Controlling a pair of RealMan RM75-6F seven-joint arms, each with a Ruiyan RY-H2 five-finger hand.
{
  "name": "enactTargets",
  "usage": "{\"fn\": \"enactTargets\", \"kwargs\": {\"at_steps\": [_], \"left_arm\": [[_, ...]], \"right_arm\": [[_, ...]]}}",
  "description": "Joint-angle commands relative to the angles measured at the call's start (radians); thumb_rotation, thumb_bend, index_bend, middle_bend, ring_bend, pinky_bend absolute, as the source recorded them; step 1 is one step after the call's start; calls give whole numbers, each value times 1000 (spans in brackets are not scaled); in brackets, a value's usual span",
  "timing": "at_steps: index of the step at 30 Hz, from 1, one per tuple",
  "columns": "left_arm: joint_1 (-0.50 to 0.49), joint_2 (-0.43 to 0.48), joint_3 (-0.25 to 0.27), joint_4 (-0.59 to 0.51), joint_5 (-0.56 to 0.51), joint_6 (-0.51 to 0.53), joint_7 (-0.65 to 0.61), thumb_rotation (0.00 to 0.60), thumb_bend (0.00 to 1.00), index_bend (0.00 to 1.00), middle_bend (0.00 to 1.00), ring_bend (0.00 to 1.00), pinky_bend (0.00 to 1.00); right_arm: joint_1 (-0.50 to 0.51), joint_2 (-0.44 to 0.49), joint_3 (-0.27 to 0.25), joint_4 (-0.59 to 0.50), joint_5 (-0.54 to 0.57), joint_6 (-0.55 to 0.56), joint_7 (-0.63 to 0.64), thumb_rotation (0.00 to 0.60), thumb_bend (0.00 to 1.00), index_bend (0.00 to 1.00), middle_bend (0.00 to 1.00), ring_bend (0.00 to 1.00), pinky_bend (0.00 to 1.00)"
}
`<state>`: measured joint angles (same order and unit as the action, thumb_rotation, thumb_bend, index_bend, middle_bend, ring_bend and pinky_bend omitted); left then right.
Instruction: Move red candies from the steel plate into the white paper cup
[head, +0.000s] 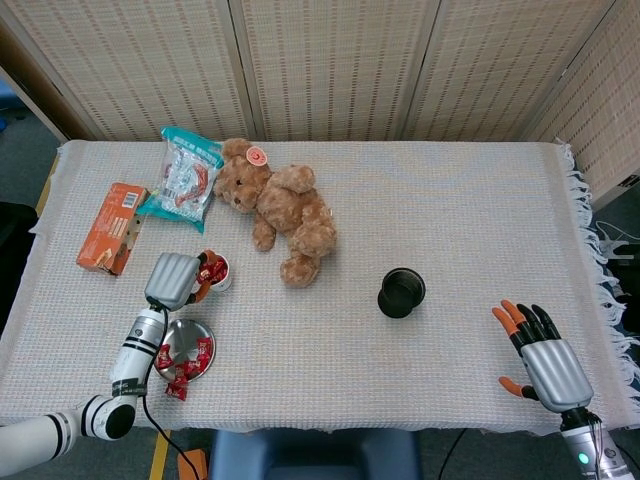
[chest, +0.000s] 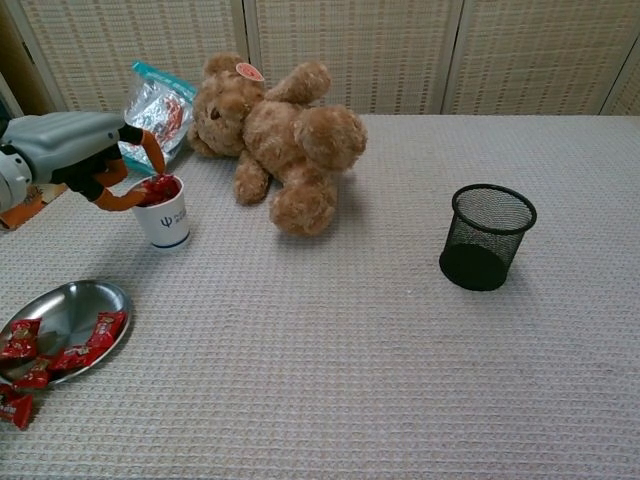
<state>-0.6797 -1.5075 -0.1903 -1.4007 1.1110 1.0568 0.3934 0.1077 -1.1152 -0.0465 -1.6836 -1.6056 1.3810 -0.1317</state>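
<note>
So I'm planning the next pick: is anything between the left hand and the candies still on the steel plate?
Nothing visible. The left hand hangs by the white paper cup; only bare cloth lies between it and the steel plate with its red candies.

L hand (chest: 85, 150) raised, fingers apart, empty. R hand (head: 545, 358) low, fingers spread.
</note>
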Motion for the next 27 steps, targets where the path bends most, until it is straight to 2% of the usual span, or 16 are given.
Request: {"fn": "enactTargets", "kwargs": {"at_steps": [1, 27], "left_arm": [[-3, 0, 3, 3, -8, -11, 6, 600, 389, 333, 932, 925, 1000], [-11, -12, 20, 30, -34, -50, 18, 600, 389, 323, 932, 926, 1000]], "right_arm": [[0, 0, -1, -1, 0, -2, -1, 600, 15, 0, 0, 0, 0], [0, -1, 2, 1, 2, 0, -1, 600, 15, 0, 0, 0, 0]]}}
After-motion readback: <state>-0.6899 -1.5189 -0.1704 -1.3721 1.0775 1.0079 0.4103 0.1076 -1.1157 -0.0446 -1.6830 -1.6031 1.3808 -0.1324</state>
